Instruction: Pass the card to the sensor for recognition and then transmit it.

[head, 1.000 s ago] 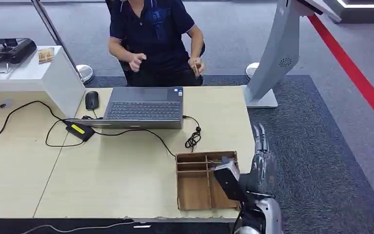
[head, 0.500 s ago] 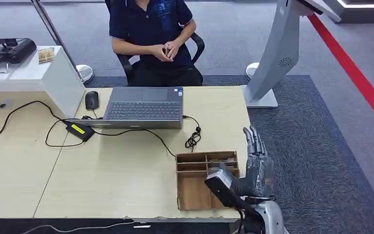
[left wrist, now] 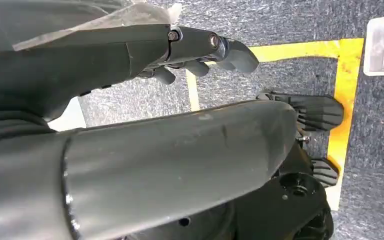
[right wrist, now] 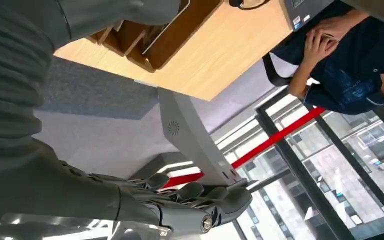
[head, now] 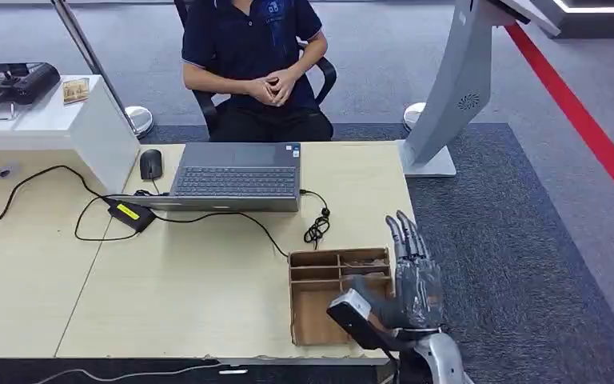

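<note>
Right hand (head: 412, 280): I see it raised beside the tray (head: 318, 308) at the surface (head: 208, 280) edge, fingers (head: 404, 236) straight, apart, holding nothing. Left hand (left wrist: 200, 50): fingers open, holding nothing. Card: I cannot locate it. Person (head: 252, 60) seated behind laptop (head: 236, 176).

On the table (head: 208, 280), the laptop (head: 236, 178) sits at the far edge before the seated person (head: 252, 64), the mouse (head: 151, 164) just to its left. The compartmented tray (head: 320, 296) lies at the near right corner, the right hand (head: 412, 276) raised beside it, perhaps overlapping its edge. The sensor stand (head: 460, 88) rises beyond the table's right end
</note>
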Controlling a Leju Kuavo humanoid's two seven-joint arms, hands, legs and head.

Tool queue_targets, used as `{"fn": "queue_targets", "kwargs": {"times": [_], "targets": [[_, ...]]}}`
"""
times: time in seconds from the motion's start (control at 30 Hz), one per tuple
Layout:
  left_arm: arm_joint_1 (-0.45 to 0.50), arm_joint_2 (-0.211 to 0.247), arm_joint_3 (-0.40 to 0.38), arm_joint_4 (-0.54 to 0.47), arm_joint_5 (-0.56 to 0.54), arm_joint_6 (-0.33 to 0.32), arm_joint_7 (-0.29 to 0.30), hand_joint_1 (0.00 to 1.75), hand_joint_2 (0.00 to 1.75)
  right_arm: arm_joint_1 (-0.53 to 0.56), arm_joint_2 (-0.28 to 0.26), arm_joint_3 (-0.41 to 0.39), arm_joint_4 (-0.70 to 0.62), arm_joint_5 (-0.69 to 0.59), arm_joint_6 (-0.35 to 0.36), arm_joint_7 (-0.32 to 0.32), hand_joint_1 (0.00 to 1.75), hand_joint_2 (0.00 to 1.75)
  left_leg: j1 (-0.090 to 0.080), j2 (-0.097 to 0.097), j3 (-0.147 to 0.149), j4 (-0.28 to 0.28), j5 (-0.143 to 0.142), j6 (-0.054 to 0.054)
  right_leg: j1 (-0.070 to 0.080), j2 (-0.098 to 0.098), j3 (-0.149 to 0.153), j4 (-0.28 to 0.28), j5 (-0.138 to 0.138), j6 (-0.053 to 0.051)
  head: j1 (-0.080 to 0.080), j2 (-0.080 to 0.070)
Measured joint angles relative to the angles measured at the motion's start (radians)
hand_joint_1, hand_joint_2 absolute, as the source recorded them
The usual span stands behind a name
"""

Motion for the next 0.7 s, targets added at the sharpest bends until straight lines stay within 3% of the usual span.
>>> {"fn": "queue_targets", "kwargs": {"times": [0.7], "targets": [[-0.001,0.003,0.000,0.000,-0.018,-0.010,-0.013,0.00,0.00,-0.041,0.023,0.024,0.120,-0.038,-0.040,-0.026,0.00,1.75,0.000,0.000,0.000,0.000,0.000,0.000,0.000,0.000,0.000,0.000,0.000,0.000,0.000,0.000]]}}
